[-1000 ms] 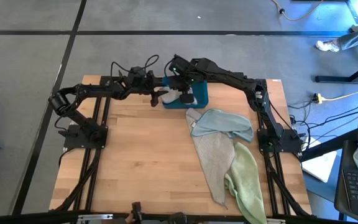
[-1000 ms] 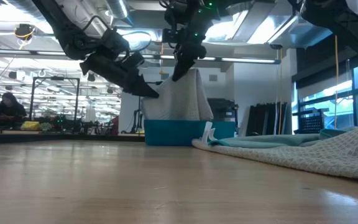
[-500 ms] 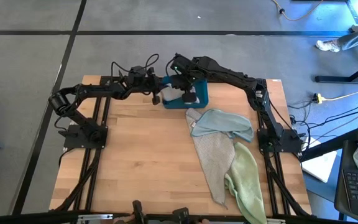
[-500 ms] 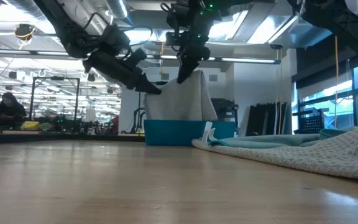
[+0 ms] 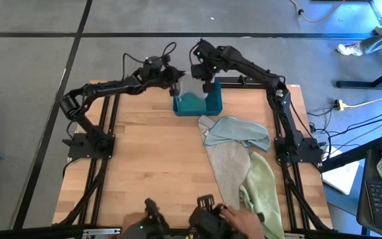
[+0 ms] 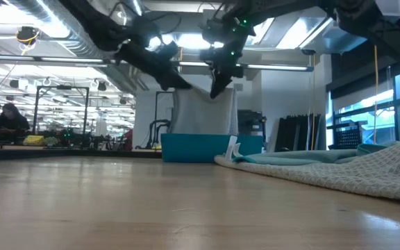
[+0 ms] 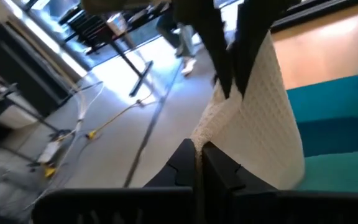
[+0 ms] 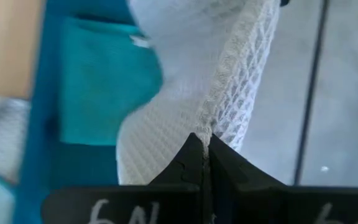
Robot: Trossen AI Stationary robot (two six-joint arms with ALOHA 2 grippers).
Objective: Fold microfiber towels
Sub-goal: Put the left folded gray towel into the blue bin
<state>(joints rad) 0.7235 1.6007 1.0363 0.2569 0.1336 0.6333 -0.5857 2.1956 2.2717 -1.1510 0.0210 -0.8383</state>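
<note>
A pale grey-beige towel (image 6: 203, 111) hangs above the teal-blue bin (image 5: 197, 104) at the table's far edge, held up between both grippers. My left gripper (image 5: 178, 74) is shut on its left upper part and my right gripper (image 5: 205, 84) on its right upper part. In the low view the bin's wall hides the towel's lower end. A teal towel (image 8: 104, 81) lies inside the bin. Pale blue (image 5: 239, 131), grey-beige (image 5: 227, 174) and pale green (image 5: 262, 192) towels lie overlapping on the table's right half. My left gripper pinches the towel's hemmed edge (image 7: 211, 134) between its two fingers, coming slanting down from the table's left. The cloth hangs below the hold and runs across to the other gripper. My right gripper pinches the towel's stitched edge (image 8: 215, 121) between its two fingers, pointing steeply down from above. The cloth hangs below the fingers over the bin; one layer or several, I cannot tell.
A person's hand (image 5: 239, 216) and dark gear show at the table's near edge. Bare wood (image 5: 151, 159) makes up the table's left and middle. A white tag (image 6: 232, 148) sticks up by the bin.
My left gripper has shut on the towel's edge while rising and going toward the far edge. My right gripper has also gone toward the far edge. The towel, bunched over the bin before, now hangs spread between the two grippers.
</note>
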